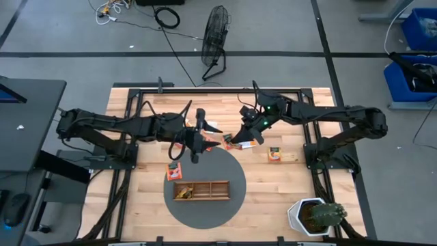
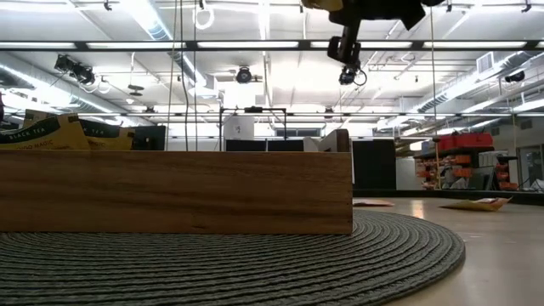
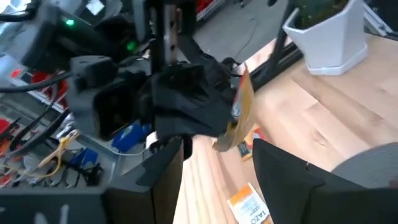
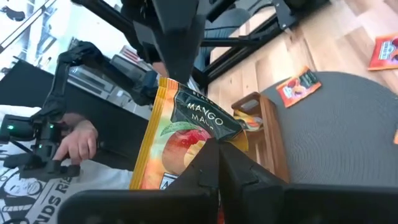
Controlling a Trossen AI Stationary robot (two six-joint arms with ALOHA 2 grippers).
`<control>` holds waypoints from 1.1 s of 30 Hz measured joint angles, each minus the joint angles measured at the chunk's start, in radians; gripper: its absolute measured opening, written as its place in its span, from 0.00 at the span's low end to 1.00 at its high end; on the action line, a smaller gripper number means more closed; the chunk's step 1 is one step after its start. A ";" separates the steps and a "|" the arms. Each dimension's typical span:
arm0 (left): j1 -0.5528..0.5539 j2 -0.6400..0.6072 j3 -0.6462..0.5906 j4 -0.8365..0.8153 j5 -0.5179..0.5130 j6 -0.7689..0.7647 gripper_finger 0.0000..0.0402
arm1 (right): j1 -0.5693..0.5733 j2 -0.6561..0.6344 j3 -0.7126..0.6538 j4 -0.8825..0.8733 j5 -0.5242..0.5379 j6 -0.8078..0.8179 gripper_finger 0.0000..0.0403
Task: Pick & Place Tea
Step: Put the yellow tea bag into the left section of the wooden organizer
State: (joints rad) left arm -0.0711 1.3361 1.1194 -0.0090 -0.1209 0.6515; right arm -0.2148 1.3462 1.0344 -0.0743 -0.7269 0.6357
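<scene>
Table [image 1: 287,184]: pale wood planks, dark metal frame around. Round grey woven mat [image 1: 205,205] below both jaws, ribbed texture. On mat, long wooden compartment tray [image 1: 201,190], some yellow sachets in one end compartment.

Right gripper [image 4: 214,163]: jaws closed on flat yellow mango sachet [image 4: 180,134], held in air above mat edge. Left gripper [image 3: 217,162]: jaws open, just beside held sachet, not touching it.

Other sachets flat on table: orange sachet [image 1: 175,171] beside mat, orange-white sachet [image 1: 274,154] beyond right jaws.

Table corner: white angular pot with cactus [image 1: 315,216]. Room: grey floor, black fan [image 1: 216,41], cables. Person's hand [image 4: 78,142] beyond table.
</scene>
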 joint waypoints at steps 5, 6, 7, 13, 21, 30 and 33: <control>0.001 0.007 0.000 0.008 0.029 0.001 0.49 | 0.009 0.039 0.000 0.049 -0.008 0.031 0.00; 0.001 0.008 0.000 0.004 0.029 0.001 0.49 | 0.009 0.046 0.000 0.073 -0.008 0.043 0.00; 0.001 0.008 0.000 0.004 0.031 0.001 0.49 | 0.009 0.052 0.000 0.088 -0.012 0.055 0.00; 0.002 0.021 -0.001 0.008 0.040 0.000 0.49 | 0.009 0.067 0.000 0.193 -0.024 0.114 0.00; 0.002 0.026 0.000 0.035 0.065 -0.004 0.47 | 0.009 0.067 0.000 0.178 -0.023 0.125 0.00; 0.002 0.026 0.000 0.040 0.076 -0.003 0.28 | 0.009 0.067 0.000 0.166 -0.023 0.130 0.00; 0.002 0.026 0.000 0.040 0.076 -0.003 0.19 | 0.009 0.066 0.000 0.168 -0.023 0.135 0.00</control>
State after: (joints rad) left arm -0.0692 1.3617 1.1194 0.0311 -0.0446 0.6485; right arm -0.2062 1.4124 1.0344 0.0937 -0.7494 0.7708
